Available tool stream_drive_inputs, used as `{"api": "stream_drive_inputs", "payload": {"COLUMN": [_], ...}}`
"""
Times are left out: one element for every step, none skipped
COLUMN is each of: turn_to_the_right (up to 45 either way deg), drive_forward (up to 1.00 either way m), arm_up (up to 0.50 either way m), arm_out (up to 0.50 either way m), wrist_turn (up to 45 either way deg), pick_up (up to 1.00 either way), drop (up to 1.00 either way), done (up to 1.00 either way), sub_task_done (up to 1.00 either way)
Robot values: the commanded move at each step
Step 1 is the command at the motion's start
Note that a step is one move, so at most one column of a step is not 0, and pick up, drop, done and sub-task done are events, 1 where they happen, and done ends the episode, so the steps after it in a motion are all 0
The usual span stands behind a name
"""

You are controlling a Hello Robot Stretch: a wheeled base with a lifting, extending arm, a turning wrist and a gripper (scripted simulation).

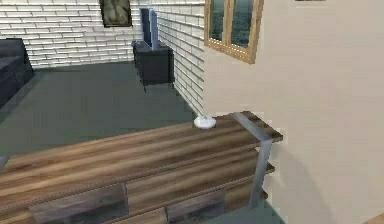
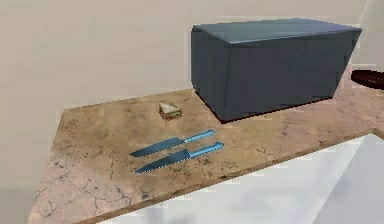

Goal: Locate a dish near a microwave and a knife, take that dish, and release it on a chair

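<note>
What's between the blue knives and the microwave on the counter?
In the arm side view, the stretch between the blue knives and the microwave is bare countertop. A small tan wedge lies left of that gap.

Mottled brown stone surface (image 2: 90, 165), polished-smooth. Matt slate-grey microwave (image 2: 270, 65) casing. Blue knives (image 2: 172, 145), smooth, plastic-looking. Streaked-grain wood surface (image 1: 120, 160), satin; dull grey metal leg (image 1: 264, 165). White-painted brick wall (image 1: 70, 35), rough.
</note>
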Motion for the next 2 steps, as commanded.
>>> {"api": "stream_drive_inputs", "payload": {"turn_to_the_right": [0.0,0.0], "drive_forward": [0.00,0.00], "arm_up": [0.38,0.00], "arm_out": [0.00,0.44], "wrist_turn": [0.0,0.0], "pick_up": [0.00,0.00], "drop": [0.00,0.00], "done": [0.00,0.00], "sub_task_done": [0.00,0.00]}}
